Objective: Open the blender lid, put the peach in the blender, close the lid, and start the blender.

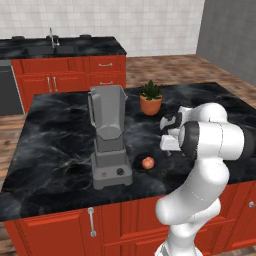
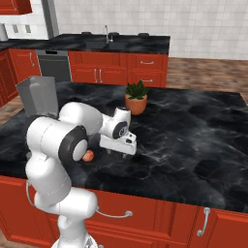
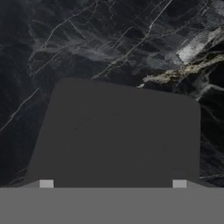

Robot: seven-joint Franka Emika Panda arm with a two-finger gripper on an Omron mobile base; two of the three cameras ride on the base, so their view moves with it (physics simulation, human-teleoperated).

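Grey and flat, the blender lid sits right under the hand camera, against the black marble counter in view, and the gripper has its fingers standing open, though I cannot tell whether it is carrying the lid. The blender jar looks open on top. The peach rests on the counter just beside the base (untouched). Next, I judge, the peach must be picked.

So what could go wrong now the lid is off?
The peach is round and loose beside the blender; a clumsy grab could roll it away. The gripper hangs low near the plant pot and might bump it. The blender lid sits right under the hand, easily nudged.
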